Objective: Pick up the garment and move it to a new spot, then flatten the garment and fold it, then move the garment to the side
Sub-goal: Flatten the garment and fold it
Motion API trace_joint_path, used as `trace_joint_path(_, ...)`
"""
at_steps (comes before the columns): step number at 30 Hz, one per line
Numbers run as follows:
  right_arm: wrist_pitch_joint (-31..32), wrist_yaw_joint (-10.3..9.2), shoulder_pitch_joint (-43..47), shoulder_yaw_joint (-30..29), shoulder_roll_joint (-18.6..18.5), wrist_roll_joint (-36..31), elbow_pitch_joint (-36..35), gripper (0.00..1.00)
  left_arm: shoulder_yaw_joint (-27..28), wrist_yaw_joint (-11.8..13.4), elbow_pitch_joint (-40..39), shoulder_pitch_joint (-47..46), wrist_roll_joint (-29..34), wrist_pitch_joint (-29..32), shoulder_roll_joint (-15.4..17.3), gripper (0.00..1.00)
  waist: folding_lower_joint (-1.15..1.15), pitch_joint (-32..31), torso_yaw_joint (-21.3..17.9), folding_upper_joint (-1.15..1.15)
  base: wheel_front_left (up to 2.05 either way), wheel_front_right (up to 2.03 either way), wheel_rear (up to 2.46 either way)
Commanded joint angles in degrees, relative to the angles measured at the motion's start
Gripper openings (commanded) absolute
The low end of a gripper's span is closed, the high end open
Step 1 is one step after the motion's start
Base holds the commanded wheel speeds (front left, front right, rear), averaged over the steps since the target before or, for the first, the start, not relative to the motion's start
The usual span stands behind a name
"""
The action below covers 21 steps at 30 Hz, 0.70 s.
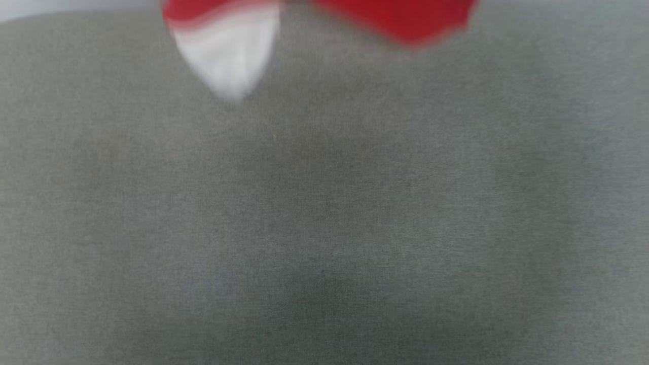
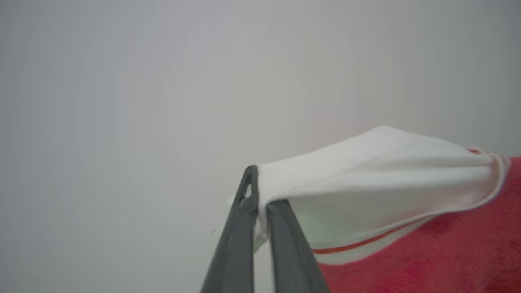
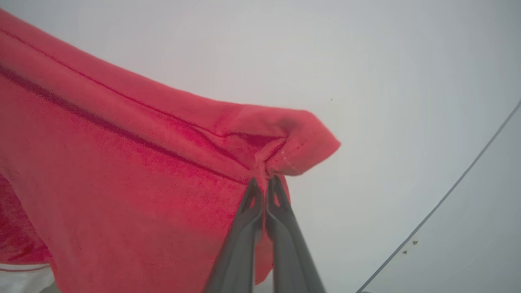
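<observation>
The garment, a bright-red shirt with white sleeve panels, hangs in the air between my two grippers. In the head view its lower edge shows blurred at the top: a white sleeve tip (image 1: 228,56) and a red part (image 1: 405,20). My left gripper (image 2: 260,195) is shut on the white sleeve (image 2: 374,175), whose edge carries a thin red stripe. My right gripper (image 3: 263,183) is shut on a bunched red corner of the garment (image 3: 122,171), which stretches away to the left of that view.
A grey fabric-covered surface (image 1: 324,213) spreads below the hanging shirt in the head view. Both wrist views look toward a plain pale wall (image 2: 163,101). A thin dark line (image 3: 447,195) crosses the right wrist view's lower right.
</observation>
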Motion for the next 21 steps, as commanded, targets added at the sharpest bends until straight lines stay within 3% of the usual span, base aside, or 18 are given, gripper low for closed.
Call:
trace_joint_path(1,-3.79,-0.14,-1.81,-0.79,-0.22,-2.66,2.01,0.0,0.57,0.99,1.64,-2.31,1.14,-3.15,-0.01,0.0,0.0,1.4,0.29,0.0,0.0,0.0,0.0)
trace_joint_path(5,-13.23,-0.15,-5.38,-2.96,1.31,-9.42,8.36,0.0,0.71,0.32,6.95,-6.23,1.59,-10.59,-1.7,0.0,0.0,1.96,1.07,0.0,0.0,0.0,0.0)
trace_joint_path(10,-12.95,-0.15,-3.23,-1.34,3.79,-10.48,14.65,0.0,-1.23,-3.94,13.31,-2.95,0.06,-11.01,-3.26,0.0,0.0,1.56,2.28,0.0,0.0,0.0,0.0)
trace_joint_path(15,-8.12,-0.14,2.84,3.44,5.09,-5.9,15.91,0.0,-4.89,-5.96,17.3,4.23,-2.46,-4.95,-4.37,0.0,0.0,0.35,3.44,0.0,0.0,0.0,0.0)
trace_joint_path(18,-4.09,-0.13,8.38,6.91,4.42,-0.87,13.67,0.0,-8.83,-6.05,15.81,11.28,-5.91,0.95,-5.44,0.0,0.0,-0.75,4.03,0.0,0.0,0.0,0.0)
trace_joint_path(21,-0.04,-0.13,14.04,11.13,2.43,4.78,9.03,0.0,-12.32,-6.08,11.65,18.12,-10.79,7.41,-3.87,0.0,0.0,-1.88,4.47,0.0,0.0,0.0,0.0)
